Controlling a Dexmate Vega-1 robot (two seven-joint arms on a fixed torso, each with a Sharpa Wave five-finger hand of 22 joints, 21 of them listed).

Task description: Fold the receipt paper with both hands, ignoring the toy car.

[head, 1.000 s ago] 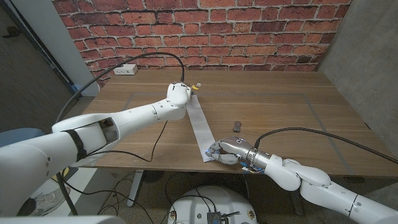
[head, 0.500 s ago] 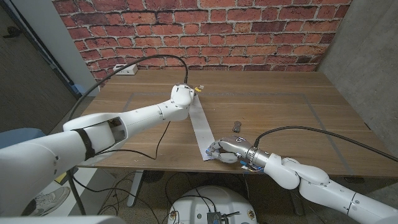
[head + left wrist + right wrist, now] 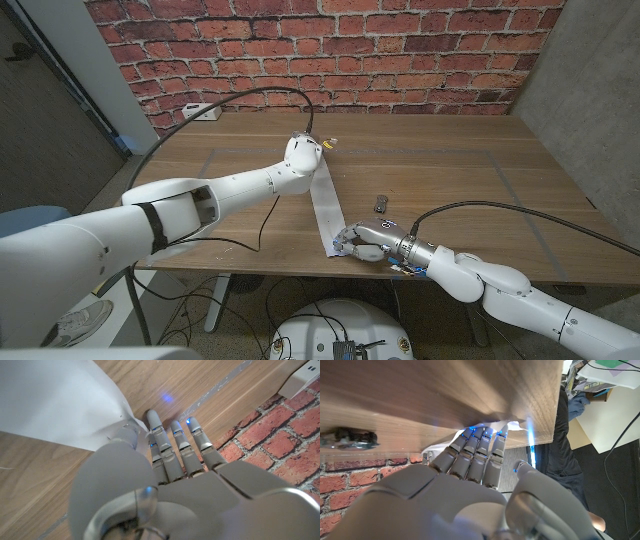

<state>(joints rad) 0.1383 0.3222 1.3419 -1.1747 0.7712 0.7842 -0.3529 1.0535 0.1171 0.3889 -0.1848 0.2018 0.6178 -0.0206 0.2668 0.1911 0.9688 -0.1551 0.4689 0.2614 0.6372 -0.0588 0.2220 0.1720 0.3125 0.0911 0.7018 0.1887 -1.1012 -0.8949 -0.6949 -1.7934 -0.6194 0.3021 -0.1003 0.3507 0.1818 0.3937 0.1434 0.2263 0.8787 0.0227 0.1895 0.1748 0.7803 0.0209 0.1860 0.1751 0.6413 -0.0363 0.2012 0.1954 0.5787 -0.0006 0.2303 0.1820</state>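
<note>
The wide wooden counter (image 3: 440, 180) runs back to a red brick wall (image 3: 330, 50), and a long white strip of receipt paper (image 3: 325, 205) lies across it, slanting from the middle of the counter toward the near edge. The left robot hand (image 3: 307, 155) is at the far end of the strip; from its wrist camera the left robot hand (image 3: 165, 460) has its fingers straight and close together, reaching along the wood, while the thumb is against the edge of the white paper (image 3: 60, 405), which rises off the counter there, so it seems to be pinching that end, though I cannot see the pinch clearly. The right robot hand (image 3: 360, 243) sits at the near end of the strip by the counter's front edge, its fingers (image 3: 477, 452) closed down together on the curled paper tip (image 3: 507, 425). A small dark toy car (image 3: 380, 204) stands just beyond the right robot hand, beside the strip and apart from it.
</note>
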